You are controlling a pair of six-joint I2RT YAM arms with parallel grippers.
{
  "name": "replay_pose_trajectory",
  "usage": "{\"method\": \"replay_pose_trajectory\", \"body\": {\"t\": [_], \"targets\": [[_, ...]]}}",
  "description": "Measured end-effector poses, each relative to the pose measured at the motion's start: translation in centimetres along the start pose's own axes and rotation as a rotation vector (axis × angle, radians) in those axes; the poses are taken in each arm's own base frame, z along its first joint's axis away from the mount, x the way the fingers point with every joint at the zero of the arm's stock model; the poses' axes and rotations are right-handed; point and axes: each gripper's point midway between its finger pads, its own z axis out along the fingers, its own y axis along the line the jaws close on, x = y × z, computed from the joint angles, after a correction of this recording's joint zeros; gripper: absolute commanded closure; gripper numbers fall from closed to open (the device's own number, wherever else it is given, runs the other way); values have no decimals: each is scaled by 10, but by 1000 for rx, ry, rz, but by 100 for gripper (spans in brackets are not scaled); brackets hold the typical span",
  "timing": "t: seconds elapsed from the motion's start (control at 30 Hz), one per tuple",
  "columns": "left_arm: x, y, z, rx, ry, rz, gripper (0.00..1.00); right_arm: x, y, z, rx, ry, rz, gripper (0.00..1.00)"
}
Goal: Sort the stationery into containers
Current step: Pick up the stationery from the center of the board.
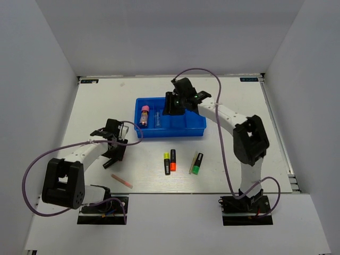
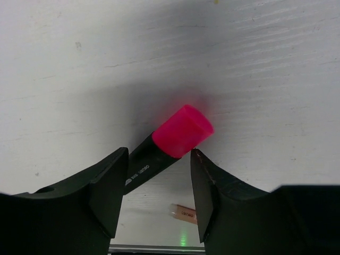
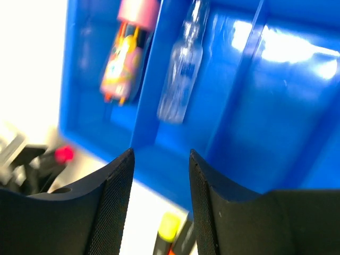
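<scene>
The left gripper (image 2: 159,154) has its jaws half-closed about a pink-capped highlighter (image 2: 183,130). I cannot tell if it is clamped; it is likely bound for the blue tray (image 1: 170,133) at its 2 o'clock. The right gripper (image 3: 161,154), part open and empty, hangs over that tray. The table (image 1: 239,159) is white and the walls (image 1: 42,53) are pale.

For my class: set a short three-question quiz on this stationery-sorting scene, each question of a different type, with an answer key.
1. Multiple choice: what sits between the fingers of the left gripper? A a marker with a pink cap; B scissors; C an eraser.
2. Count: how many highlighters lie on the table, outside the blue tray?
3. True or false: the clear bottle and the pink-capped tube lie in neighbouring compartments of the tray.
Key: 1 A. 2 four: yellow highlighter, orange highlighter, green highlighter, pink-capped highlighter. 3 true.
</scene>
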Motion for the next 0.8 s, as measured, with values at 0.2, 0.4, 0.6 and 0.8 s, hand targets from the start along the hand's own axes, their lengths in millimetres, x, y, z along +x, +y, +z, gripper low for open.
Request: {"method": "replay_pose_trajectory", "body": {"t": [0.2, 0.4, 0.6, 0.8], "targets": [[3, -2, 10, 18, 35, 14, 62, 0, -1, -55, -65, -54, 12, 51], [2, 0, 11, 29, 29, -9, 76, 18, -18, -83, -83, -48, 32, 45], [0, 1, 10, 35, 27, -39, 100, 38, -21, -110, -147, -25, -74, 31], [-18, 2, -8, 60, -36, -119, 100, 60, -15, -140, -284, 25, -319, 100]]}}
